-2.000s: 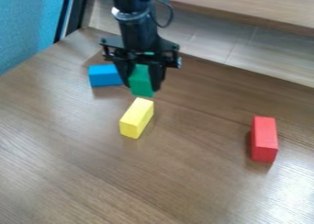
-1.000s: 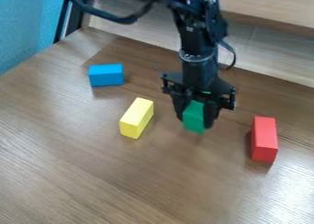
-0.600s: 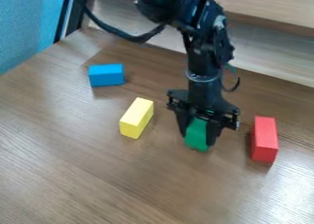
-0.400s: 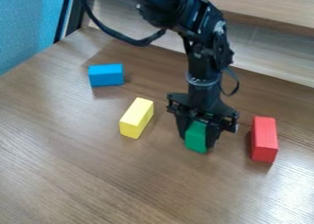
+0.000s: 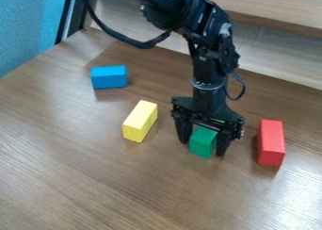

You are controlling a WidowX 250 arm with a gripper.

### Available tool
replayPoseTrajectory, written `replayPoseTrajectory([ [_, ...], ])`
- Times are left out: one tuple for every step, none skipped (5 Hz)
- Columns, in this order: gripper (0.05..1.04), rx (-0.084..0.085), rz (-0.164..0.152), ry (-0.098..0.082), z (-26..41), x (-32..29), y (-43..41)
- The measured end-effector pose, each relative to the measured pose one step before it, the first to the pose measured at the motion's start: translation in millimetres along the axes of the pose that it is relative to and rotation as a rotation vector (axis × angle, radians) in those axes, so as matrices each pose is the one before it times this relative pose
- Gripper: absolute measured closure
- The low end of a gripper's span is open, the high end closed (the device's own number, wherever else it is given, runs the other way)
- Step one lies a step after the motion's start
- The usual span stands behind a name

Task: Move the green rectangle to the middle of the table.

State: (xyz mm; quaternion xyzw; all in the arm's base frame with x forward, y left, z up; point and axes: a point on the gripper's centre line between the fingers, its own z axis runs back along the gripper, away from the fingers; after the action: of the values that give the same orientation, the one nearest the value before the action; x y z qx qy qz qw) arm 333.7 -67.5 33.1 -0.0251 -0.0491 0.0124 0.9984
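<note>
Red smooth rectangular block (image 5: 271,143) lay nearest. Green smooth rectangular block (image 5: 202,142) sat left of it on the brown wood-grain table (image 5: 100,177), off the far edge. Black two-finger gripper (image 5: 202,148) had just opened around it, so placement looked done, retreat left (straight up, no nudging). Yellow rectangular block (image 5: 140,121) lay beyond, blue one (image 5: 108,77) towards the far-left corner.

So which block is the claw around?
The green block: it sits between the sides of the claw, while the blue block, yellow block and red block lie clear of it.
</note>
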Motion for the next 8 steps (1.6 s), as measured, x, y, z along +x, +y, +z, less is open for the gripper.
replayPoseTrajectory([
  [0.083, -0.0075, -0.0061, -0.0345, 16.26, 2.91, -0.64],
  [0.083, 0.0021, -0.0310, -0.0548, 24.34, 4.08, 0.42],
  [0.083, 0.0109, -0.0275, -0.0250, 14.09, 5.22, 2.17],
  [0.083, 0.0070, 0.0145, -0.0382, 13.50, 13.14, 14.58],
  [0.083, 0.0004, -0.0067, -0.0279, 6.93, 10.04, 6.19],
  [0.083, 0.0036, -0.0155, -0.0188, 6.00, 7.75, 6.94],
  [0.083, -0.0080, 0.0078, -0.0047, 3.52, 3.51, 6.41],
  [0.083, 0.0034, 0.0140, 0.0057, 0.12, -0.76, 5.43],
])
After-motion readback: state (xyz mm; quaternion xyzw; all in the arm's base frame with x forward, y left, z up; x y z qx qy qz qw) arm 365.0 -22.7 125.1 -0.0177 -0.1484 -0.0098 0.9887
